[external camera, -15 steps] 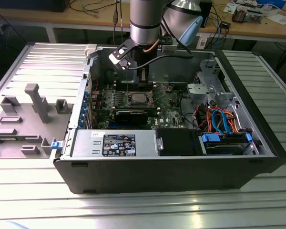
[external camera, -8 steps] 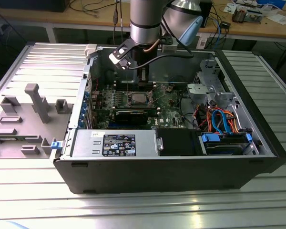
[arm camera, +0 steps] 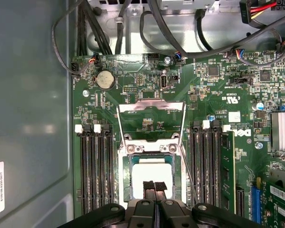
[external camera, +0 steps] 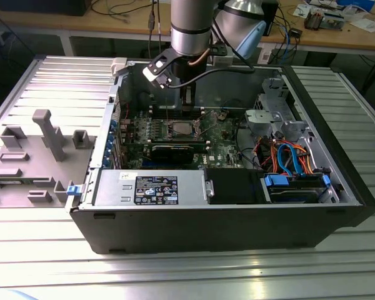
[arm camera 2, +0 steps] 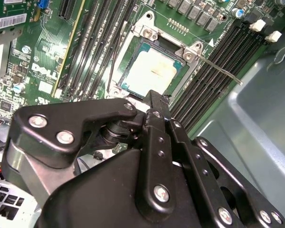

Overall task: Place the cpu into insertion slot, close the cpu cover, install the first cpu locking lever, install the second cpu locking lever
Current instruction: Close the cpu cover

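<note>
Directly under jaws: cpu (arm camera: 152, 172) in insertion slot (arm camera: 127, 185); jaws seemingly closed.

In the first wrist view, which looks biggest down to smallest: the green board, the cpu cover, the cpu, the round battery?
1. green board
2. cpu cover, open and tilted, so only roughly placed
3. cpu, partly hidden by the gripper
4. round battery

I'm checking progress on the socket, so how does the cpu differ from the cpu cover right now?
The cpu is a solid pale square lying flat in the insertion slot; the cpu cover is a windowed metal frame swung open off it. The cpu looks smaller than the cpu cover. Both are square.
</note>
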`<state>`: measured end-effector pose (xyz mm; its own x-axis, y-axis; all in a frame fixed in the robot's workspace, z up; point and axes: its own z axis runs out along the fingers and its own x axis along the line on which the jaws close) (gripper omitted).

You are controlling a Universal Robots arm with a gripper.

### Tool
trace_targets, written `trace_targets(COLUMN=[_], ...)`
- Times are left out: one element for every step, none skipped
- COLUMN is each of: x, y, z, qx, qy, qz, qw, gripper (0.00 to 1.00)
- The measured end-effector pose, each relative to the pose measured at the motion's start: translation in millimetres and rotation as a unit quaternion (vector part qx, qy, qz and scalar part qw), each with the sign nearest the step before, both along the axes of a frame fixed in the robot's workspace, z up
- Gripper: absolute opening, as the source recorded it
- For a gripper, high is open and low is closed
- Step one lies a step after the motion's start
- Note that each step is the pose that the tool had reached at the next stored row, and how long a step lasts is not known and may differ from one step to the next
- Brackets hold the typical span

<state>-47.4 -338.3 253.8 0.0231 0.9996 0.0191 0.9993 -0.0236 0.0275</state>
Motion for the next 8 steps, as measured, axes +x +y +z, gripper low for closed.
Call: trace_targets(x=[0.0,0.0,0.0,0.0,0.0,0.1,0.5,1.1], y=[0.0,0.1,0.0,0.0,0.0,0.0,0.0,0.0], z=[0.3,0.3,0.5,0.6,0.6,0.6,0.7,0.7], qx=[0.0002,0.0002,0.0001,0.0000,0.0001,0.0000,0.0000,0.0000], qy=[-0.0001,-0.0001,0.0000,0.0000,0.0000,0.0000,0.0000,0.0000], qz=[0.000,0.000,0.000,0.000,0.000,0.000,0.000,0.000], qw=[1.0000,1.0000,1.0000,1.0000,1.0000,1.0000,1.0000,1.0000], gripper=[0.11,0.11,0.11,0.11,0.11,0.11,0.11,0.11])
